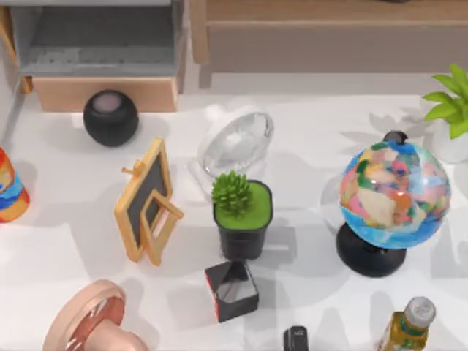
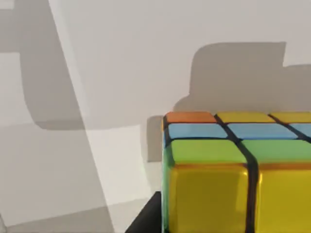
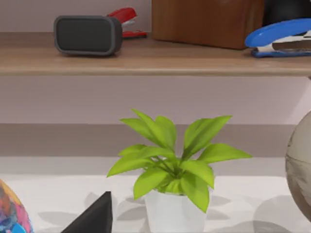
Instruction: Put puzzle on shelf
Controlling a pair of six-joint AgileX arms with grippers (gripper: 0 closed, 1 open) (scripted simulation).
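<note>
The puzzle (image 2: 233,179) is very near in the left wrist view, with yellow, green, blue and orange tiles between dark lines. A dark piece of my left gripper (image 2: 146,219) sits against its lower corner, and pale grey surfaces lie behind. The shelf (image 1: 329,13) runs along the back right of the top view, a light-brown board over a taupe panel. In the right wrist view the shelf (image 3: 146,60) carries a dark speaker (image 3: 87,35), a red stapler (image 3: 125,19), a wooden box (image 3: 206,22) and a blue stapler (image 3: 282,38). A dark part of my right gripper (image 3: 92,218) shows low in that view.
A black cube with a red edge (image 1: 232,291), a potted succulent (image 1: 241,216), a small chalkboard (image 1: 148,201), a globe (image 1: 393,197), a black round speaker (image 1: 110,117), a clear dome (image 1: 238,139), a leafy plant (image 3: 175,170), a bottle (image 1: 408,325) and a grey cubby (image 1: 95,44) crowd the table.
</note>
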